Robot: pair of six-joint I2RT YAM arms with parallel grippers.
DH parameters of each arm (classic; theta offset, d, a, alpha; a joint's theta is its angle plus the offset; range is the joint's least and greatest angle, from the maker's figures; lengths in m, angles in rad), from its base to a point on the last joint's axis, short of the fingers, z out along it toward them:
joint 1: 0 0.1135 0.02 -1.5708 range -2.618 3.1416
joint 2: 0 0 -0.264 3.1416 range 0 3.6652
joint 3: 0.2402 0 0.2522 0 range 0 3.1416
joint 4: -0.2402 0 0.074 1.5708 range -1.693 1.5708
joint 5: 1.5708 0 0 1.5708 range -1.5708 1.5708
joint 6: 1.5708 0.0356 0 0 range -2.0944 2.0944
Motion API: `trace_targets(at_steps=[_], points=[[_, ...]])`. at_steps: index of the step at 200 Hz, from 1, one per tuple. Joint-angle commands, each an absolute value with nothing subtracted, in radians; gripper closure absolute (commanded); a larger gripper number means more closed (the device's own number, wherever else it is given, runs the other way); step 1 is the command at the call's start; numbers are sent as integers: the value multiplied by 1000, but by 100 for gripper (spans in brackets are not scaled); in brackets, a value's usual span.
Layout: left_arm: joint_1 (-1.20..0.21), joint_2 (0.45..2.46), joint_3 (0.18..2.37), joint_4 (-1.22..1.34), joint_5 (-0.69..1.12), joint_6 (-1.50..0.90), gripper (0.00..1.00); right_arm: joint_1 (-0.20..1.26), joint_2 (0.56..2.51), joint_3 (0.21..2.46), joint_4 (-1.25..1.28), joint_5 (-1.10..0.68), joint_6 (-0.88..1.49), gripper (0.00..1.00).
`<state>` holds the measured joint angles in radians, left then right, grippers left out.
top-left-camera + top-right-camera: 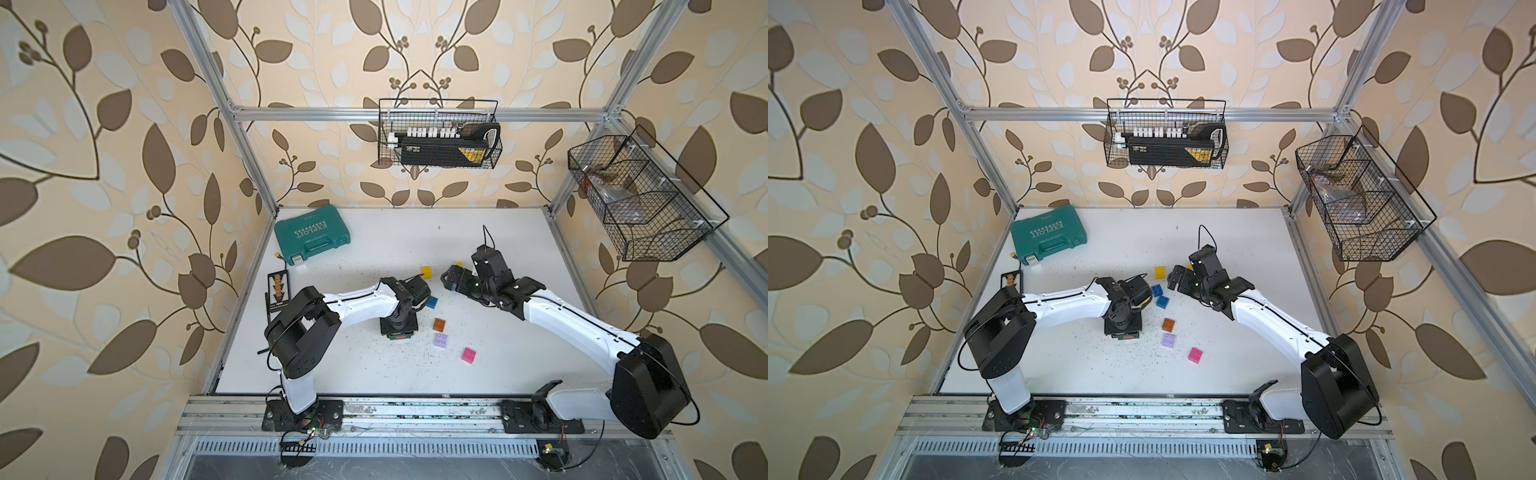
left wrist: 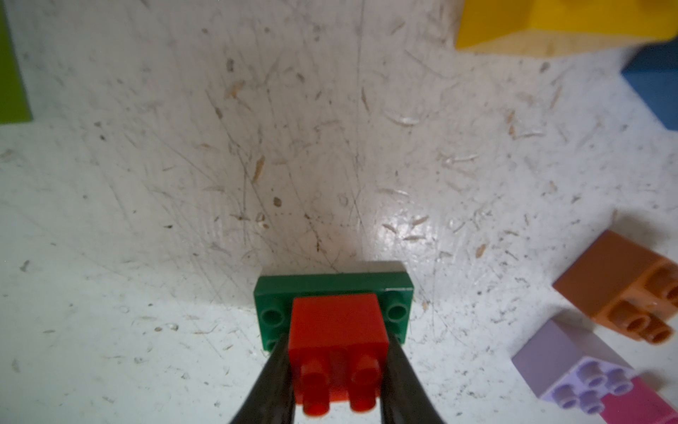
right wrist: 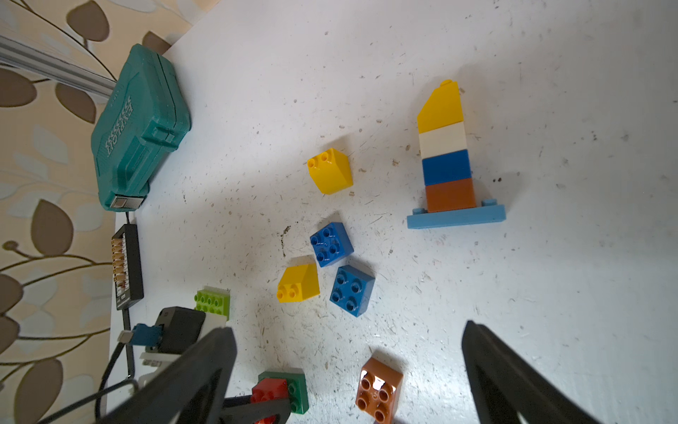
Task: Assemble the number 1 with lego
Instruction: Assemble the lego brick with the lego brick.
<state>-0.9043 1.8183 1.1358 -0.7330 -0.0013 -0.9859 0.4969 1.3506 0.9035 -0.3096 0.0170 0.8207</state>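
The lego (image 3: 352, 290) is light, stiff, smooth plastic, so I judge it will slip unless pinched square across 2 flat side walls, clear of the studs. The left pincer (image 2: 337, 347) is clamped that way on a red brick (image 2: 335, 323) seated on a green brick (image 2: 330, 284), low over the table (image 2: 330, 147). The right pincer (image 3: 346, 334) gapes wide, holding nothing, above scattered bricks (image 3: 330, 170); a 5-piece stack (image 3: 445, 165) stands beyond.
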Motion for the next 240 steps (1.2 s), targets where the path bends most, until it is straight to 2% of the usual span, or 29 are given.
trace_targets(at_steps=[1, 31, 60, 159, 240], points=[[-921, 2020, 1006, -658, 67, -1031, 71, 494, 1364, 907, -299, 7, 829, 0], [-922, 1995, 1045, -728, 39, -1031, 54, 491, 1365, 910, -298, 6, 828, 0], [-921, 1978, 1085, -784, 15, -1026, 47, 491, 1362, 908, -299, 9, 830, 1], [-922, 1892, 1298, -1033, -140, -1022, 45, 491, 1359, 905, -300, 5, 829, 1], [-922, 1839, 1330, -1081, -182, -1026, 44, 492, 1362, 906, -299, 3, 830, 1]])
